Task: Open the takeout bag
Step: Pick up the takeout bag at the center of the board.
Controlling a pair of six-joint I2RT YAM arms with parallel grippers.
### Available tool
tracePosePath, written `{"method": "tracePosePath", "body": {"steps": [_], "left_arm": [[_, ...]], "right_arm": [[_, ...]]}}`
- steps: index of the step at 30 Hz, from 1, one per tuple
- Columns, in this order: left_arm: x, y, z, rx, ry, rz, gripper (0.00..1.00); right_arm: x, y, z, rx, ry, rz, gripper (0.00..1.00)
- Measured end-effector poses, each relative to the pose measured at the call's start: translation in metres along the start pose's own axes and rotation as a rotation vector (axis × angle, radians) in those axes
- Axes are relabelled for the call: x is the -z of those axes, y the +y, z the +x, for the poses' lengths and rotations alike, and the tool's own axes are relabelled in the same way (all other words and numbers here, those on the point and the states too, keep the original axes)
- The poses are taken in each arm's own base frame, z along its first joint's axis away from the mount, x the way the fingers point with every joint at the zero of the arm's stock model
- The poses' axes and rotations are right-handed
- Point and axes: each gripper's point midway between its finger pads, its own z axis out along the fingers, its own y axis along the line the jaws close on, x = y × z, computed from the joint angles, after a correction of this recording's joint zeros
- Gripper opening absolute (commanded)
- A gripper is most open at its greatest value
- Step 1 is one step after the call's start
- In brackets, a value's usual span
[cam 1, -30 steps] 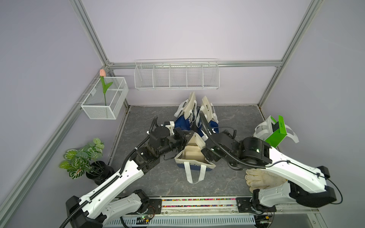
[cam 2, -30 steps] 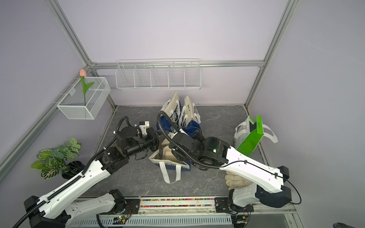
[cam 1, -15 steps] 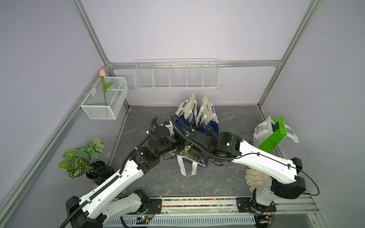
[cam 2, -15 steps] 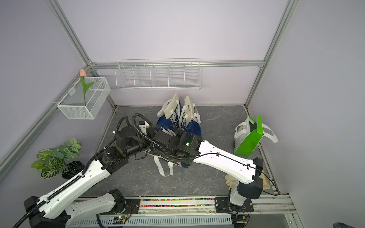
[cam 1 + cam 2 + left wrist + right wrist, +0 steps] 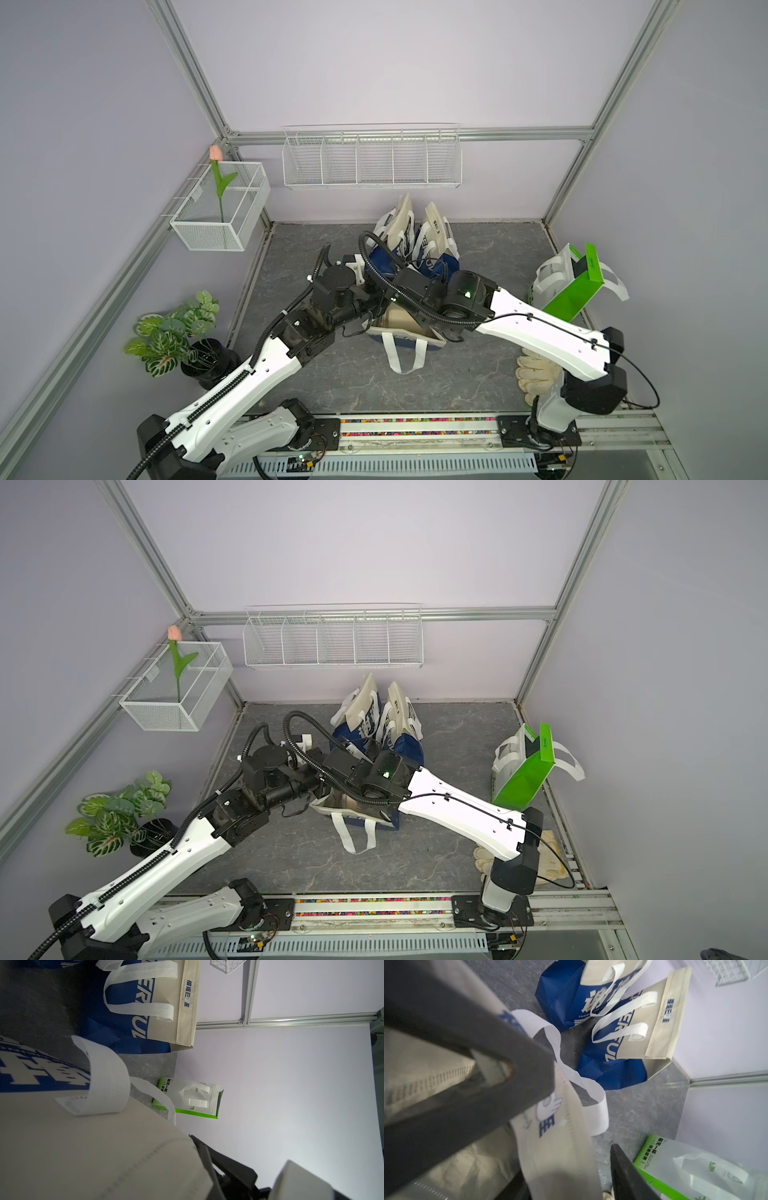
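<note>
Against the frame a second back: logged the right arm swung in toward 9 o'clock, wrist now over the takeout bag (image 5: 397,324); left arm unmoved, bag shifted slightly toward 12 o'clock. Placed the bag mid-floor, upright, mouth partly spread, one white handle flopped toward 6 o'clock. Noted two spare bags (image 5: 434,237) just behind it at 12 o'clock and a green bag (image 5: 575,293) well apart at 3 o'clock. Found the left gripper (image 5: 376,307) pinched tight on the bag's rim at the 9 o'clock end. Found the right gripper (image 5: 579,1111) with jaws apart in the right wrist view, straddling a beige wall of the bag: one finger inside the mouth, one outside with a gap to the fabric, so nothing clamped yet. Could not see its tips in both top views, hidden under its own arm. Judged that wall to lie toward 3 o'clock of the left hold, and the mouth's long axis to run 9 to 3. Judged the right arm to be the free, acting one. Expected next: close on the wall, then draw away from the left hold. Flagged: a straight pull along 9-to-3 may flatten the mouth rather than widen it.
</note>
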Motion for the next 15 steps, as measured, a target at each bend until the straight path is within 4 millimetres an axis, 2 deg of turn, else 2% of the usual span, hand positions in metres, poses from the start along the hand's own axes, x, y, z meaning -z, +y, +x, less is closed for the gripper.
{"method": "tracePosePath", "body": {"steps": [3, 5, 7, 8, 10, 11, 13, 15], "left_arm": [[-0.001, 0.001, 0.0, -0.022, 0.001, -0.012, 0.0], [-0.002, 0.001, 0.0, -0.034, 0.003, -0.022, 0.0], [-0.004, 0.0, 0.0, -0.048, 0.005, -0.027, 0.0], [-0.004, 0.0, 0.0, -0.053, 0.009, -0.03, 0.08], [-0.005, 0.0, 0.0, -0.07, 0.014, -0.039, 0.33], [-0.004, -0.002, 0.0, -0.085, 0.015, -0.038, 0.41], [0.0, -0.01, 0.001, -0.12, 0.024, -0.038, 0.51], [0.006, -0.019, 0.002, -0.17, 0.031, -0.039, 0.56]], "right_arm": [[0.008, -0.006, -0.004, -0.011, -0.014, 0.007, 0.32], [0.011, -0.01, -0.006, -0.018, -0.018, 0.014, 0.22], [0.012, -0.012, -0.005, -0.018, -0.015, 0.019, 0.07], [0.012, -0.013, -0.005, -0.021, -0.013, 0.019, 0.07], [0.011, -0.014, -0.004, -0.023, -0.008, 0.018, 0.07], [0.009, -0.016, -0.004, -0.028, -0.003, 0.017, 0.07], [0.005, -0.02, -0.003, -0.051, 0.011, 0.01, 0.07], [0.001, -0.022, -0.003, -0.08, 0.018, -0.016, 0.07]]}}
